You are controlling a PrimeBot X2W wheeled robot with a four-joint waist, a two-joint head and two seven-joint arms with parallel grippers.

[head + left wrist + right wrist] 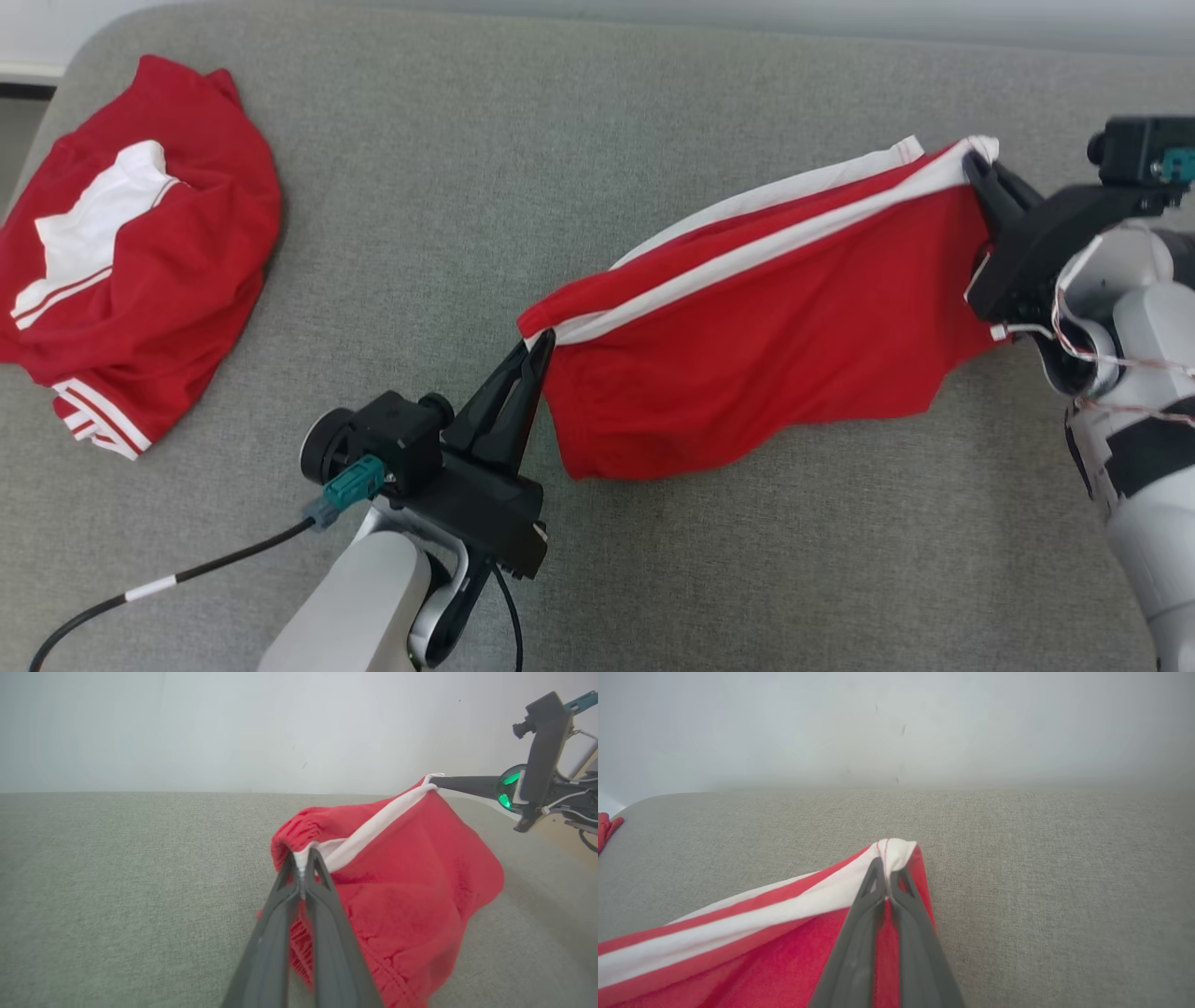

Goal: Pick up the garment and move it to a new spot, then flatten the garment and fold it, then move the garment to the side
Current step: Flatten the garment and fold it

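Left pincer is clamped on one end of the red garment, right pincer on the other; it hangs stretched between them over the grey padded surface, well apart from a second red shirt.

The garment is soft matt red cloth with 2 white bands (fuzzy up close), like the second garment at the left edge of the padded surface, a coarse grey weave. The left gripper and right gripper are matt dark plastic.
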